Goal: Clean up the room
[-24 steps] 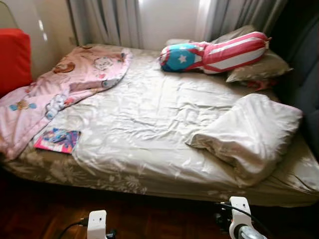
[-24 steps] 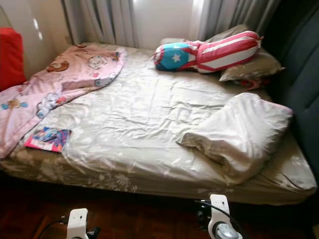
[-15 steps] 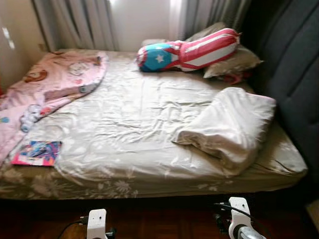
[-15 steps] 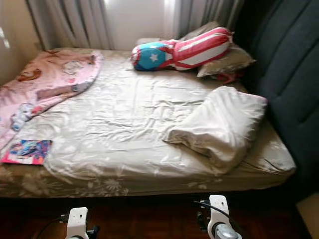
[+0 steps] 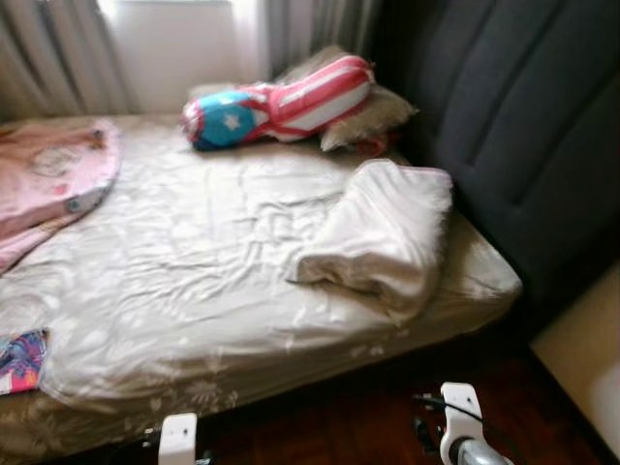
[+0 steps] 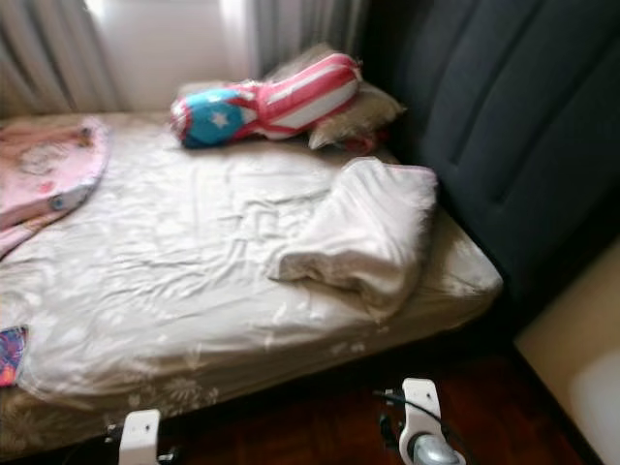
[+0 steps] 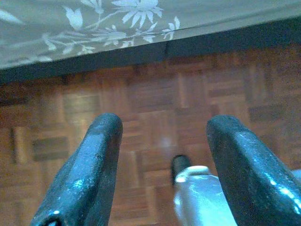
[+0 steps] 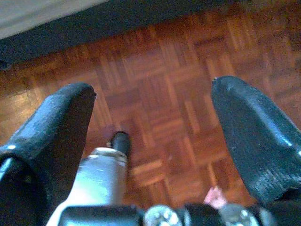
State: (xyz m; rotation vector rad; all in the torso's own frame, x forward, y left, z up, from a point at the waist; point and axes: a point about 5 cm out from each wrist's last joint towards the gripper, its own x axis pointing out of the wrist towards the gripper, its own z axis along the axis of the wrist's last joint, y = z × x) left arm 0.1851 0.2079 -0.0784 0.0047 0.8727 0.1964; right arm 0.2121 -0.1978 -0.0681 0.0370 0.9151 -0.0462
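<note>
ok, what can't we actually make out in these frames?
- Colourful book: cut by the eye views' left edge, cover blurred.
- Pink blanket: cut by the same edge.
- Beige pillow: partly behind the striped bolster.
- Under the bed: dark, hidden by the mattress edge.

1. The left arm (image 5: 178,438) hangs low at the robot's left side, its white wrist housing just showing at the lower edge of the head views.
2. The left gripper (image 7: 164,165) points downward, its two black fingers (image 7: 89,174) spread wide apart with nothing between them.
3. The right arm (image 5: 461,436) hangs low on the robot's right side, a white wrist piece with a black cable and a silver joint below it.
4. The right gripper (image 8: 155,146) also points downward, its black fingers (image 8: 254,136) held wide apart and holding nothing.
</note>
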